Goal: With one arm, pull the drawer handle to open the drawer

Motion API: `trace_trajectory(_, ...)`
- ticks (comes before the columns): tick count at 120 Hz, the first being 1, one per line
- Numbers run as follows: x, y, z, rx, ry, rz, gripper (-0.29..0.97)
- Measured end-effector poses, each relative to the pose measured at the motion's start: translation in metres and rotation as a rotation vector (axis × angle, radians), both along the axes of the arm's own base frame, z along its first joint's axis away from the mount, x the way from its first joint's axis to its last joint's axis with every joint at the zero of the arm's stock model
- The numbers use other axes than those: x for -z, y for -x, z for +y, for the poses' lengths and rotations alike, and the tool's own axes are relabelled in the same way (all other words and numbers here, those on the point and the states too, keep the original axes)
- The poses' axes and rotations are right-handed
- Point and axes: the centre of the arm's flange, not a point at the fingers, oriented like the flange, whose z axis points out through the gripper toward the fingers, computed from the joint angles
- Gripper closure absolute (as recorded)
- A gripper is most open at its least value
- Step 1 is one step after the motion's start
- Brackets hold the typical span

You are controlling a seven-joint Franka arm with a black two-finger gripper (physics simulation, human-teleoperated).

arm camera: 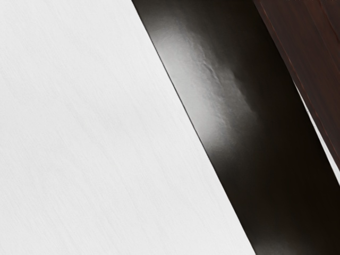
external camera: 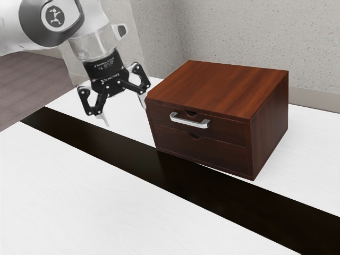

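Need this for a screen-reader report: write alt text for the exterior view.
A black gripper hangs open over a white table, apart from a dark wooden cabinet. Its upper drawer, with a silver handle, and lower drawer look shut.

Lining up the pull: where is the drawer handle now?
In the exterior view, the silver handle sits on the upper drawer of the wooden cabinet, to the exterior view's right of the open gripper, apart from it.

A bare room: speckled wall (external camera: 239, 32), baseboard (external camera: 314, 99), table (external camera: 79, 202)
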Motion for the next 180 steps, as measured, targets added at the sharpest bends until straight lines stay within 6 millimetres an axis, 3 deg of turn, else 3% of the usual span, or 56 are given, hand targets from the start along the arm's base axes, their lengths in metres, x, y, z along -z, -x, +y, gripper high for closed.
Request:
trace_trajectory(18, 0.035, -0.006, -0.001, -0.1, -0.033, -0.037, 0.0)
trace_trajectory(53, 0.057, -0.038, -0.009, -0.245, -0.011, -0.164, 0.0)
trace_trajectory(86, 0.089, -0.064, -0.051, -0.275, 0.015, -0.213, 0.0)
trace_trajectory(110, 0.091, -0.072, -0.037, -0.345, 0.033, -0.253, 0.0)
trace_trajectory(146, 0.103, -0.084, -0.038, -0.391, 0.04, -0.287, 0.0)
trace_trajectory(180, 0.112, -0.092, -0.033, -0.422, 0.041, -0.306, 0.12)
